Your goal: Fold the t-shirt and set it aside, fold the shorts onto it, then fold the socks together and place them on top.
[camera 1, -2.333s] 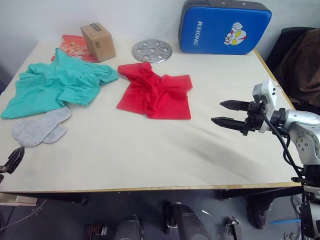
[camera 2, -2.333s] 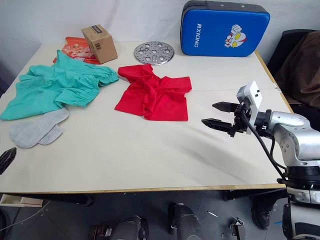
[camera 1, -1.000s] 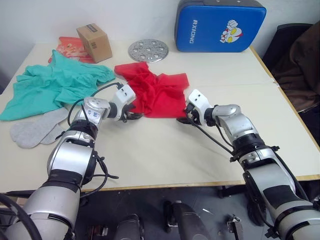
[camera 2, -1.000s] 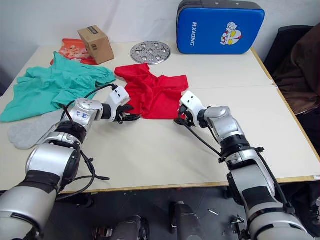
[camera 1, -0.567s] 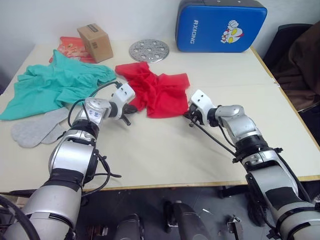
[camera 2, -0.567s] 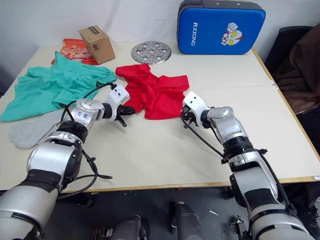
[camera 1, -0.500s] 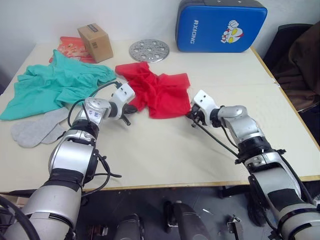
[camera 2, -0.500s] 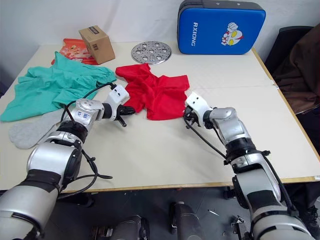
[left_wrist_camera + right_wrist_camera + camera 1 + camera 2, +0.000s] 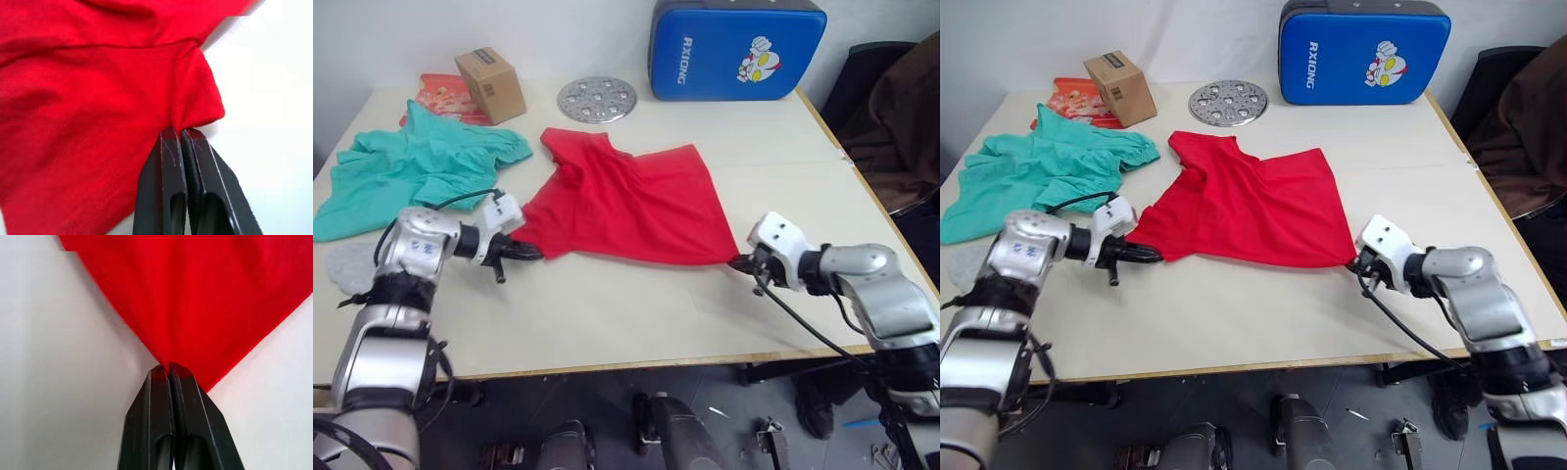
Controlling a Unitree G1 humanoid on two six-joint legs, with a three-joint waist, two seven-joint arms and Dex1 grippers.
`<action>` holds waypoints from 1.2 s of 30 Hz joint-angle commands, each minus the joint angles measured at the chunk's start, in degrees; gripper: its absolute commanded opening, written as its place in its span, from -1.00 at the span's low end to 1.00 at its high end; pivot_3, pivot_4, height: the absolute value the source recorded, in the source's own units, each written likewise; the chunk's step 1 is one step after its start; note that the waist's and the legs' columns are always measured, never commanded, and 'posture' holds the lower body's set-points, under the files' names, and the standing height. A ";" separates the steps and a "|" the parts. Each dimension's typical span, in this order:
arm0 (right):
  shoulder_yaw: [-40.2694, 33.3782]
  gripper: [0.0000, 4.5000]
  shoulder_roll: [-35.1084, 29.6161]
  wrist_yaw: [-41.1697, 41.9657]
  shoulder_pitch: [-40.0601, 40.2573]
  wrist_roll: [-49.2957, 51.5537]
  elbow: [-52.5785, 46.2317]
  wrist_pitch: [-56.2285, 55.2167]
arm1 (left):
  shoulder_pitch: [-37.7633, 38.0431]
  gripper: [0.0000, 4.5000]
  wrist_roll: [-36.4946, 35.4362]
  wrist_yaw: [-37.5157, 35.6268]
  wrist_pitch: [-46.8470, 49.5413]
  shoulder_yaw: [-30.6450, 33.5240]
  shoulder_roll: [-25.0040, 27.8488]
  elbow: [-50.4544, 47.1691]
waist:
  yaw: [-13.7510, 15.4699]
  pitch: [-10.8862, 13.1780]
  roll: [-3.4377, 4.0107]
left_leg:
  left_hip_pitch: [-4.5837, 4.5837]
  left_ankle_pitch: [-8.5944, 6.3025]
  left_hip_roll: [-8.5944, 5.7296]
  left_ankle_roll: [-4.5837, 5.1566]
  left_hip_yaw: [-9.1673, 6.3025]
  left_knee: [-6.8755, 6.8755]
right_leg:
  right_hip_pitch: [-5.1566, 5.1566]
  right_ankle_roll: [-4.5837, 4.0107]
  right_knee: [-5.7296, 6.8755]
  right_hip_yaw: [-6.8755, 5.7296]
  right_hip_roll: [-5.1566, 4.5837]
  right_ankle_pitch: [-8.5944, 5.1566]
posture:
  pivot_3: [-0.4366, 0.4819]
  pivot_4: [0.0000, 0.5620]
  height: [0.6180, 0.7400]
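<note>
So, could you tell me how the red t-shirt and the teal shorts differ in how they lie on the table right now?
The t-shirt is pulled out fairly flat near the table's middle; the shorts lie bunched and wrinkled toward the robot's left. The t-shirt is pinched at its near corners by the left gripper and the right gripper, while nothing holds the shorts. The t-shirt covers more table than the shorts. Both are soft cloth, not yet folded.

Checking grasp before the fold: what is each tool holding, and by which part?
Both pinch the t-shirt: left tool at its near left corner, right tool at its near right corner.
</note>
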 commanded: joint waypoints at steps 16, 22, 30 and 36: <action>-16.15 -1.00 -8.43 6.99 25.88 16.36 -23.39 4.68 | 39.04 -0.99 -15.80 1.50 29.83 11.30 16.90 -48.97 | -0.13 -0.02 -0.03 | 0.07 -0.04 -0.07 0.10 -0.14 -0.30 | 0.34 0.28 -0.20 0.28 0.14 -0.18 | -0.05 -0.47 1.00; -15.54 -1.00 -8.82 7.27 20.75 19.71 -19.69 4.11 | 27.97 -0.99 -15.62 0.24 23.66 6.19 17.11 -38.69 | 0.48 0.00 -0.05 | 0.42 -0.31 -0.06 0.53 -0.23 -0.31 | 0.83 0.56 -0.55 0.24 0.18 -0.33 | -0.05 -0.47 1.00; -11.37 -1.00 6.38 -31.52 -38.74 -1.55 26.57 -22.61 | -40.71 -0.99 -11.45 45.57 -11.16 16.73 -4.65 21.70 | 1.24 0.81 -1.06 | -1.11 0.41 -0.15 0.55 -0.18 0.15 | -0.32 0.19 -1.18 0.08 0.09 1.28 | -0.05 -0.47 1.00; -11.27 -1.00 2.86 -23.64 -44.15 0.09 27.46 -33.28 | -47.93 -0.99 -7.86 29.95 -21.53 12.64 -1.17 29.65 | 1.00 0.37 -0.29 | -1.25 0.81 -0.09 0.49 0.23 -0.19 | -1.71 -0.22 0.21 -0.49 0.06 1.18 | -0.05 -0.47 1.00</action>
